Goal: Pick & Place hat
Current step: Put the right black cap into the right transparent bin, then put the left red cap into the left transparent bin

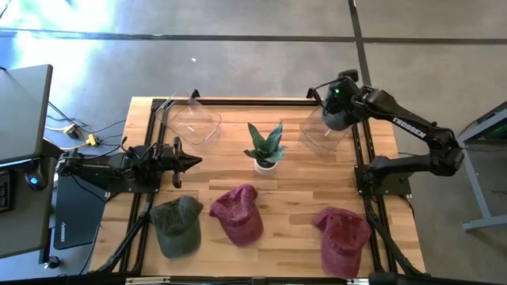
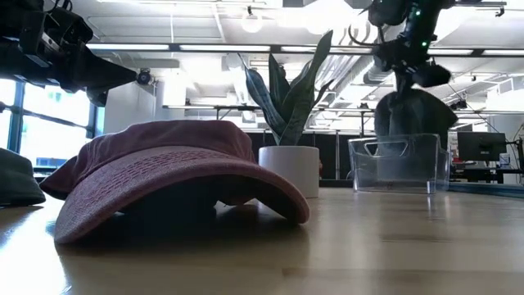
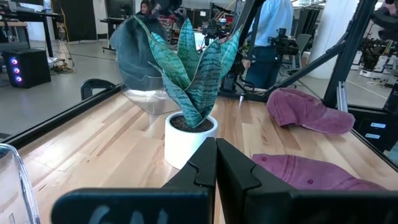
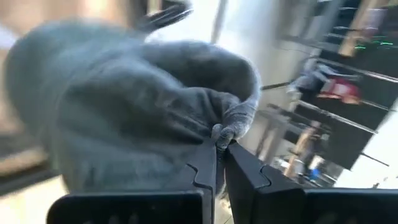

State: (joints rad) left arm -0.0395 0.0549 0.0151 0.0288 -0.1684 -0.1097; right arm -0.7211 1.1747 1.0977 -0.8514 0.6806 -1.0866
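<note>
My right claw (image 4: 221, 148) is clenched on a fold of the grey hat (image 4: 130, 106), which hangs from it in the air above the clear bin (image 1: 323, 133) at the far right of the worktop (image 1: 301, 190). In the low view the hat (image 2: 413, 111) hangs just over that bin (image 2: 399, 162), its lower part behind the clear wall. My left claw (image 1: 190, 161) is pinched shut with nothing in it, held above the left side of the worktop and pointing toward the potted plant (image 1: 265, 147) in the middle. A second clear bin (image 1: 190, 120) stands at the far left. Along the near edge lie three more hats: a green one (image 1: 177, 224) at left, a maroon one (image 1: 238, 214) in the middle and another maroon one (image 1: 343, 239) at right.
</note>
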